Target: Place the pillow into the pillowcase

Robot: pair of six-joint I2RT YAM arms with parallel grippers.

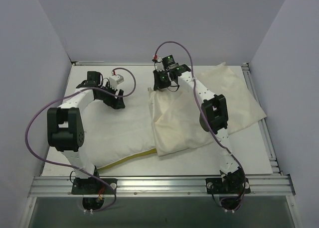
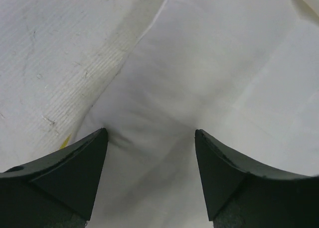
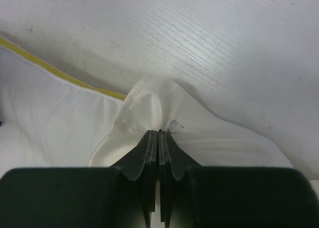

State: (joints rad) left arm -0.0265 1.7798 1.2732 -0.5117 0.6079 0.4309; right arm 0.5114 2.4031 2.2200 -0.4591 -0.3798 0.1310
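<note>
Seen from above, the pillow (image 1: 119, 133) lies flat at nine o'clock of the pillowcase (image 1: 179, 123), and the wrist views show the right gripper (image 3: 158, 134) clamped on the pillowcase's corner and the left gripper (image 2: 151, 138) spread open, tips against the pillow.

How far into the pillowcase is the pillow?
Mostly out: the pillow lies bare left of the pillowcase; whether its right end is inside, cannot tell.
</note>
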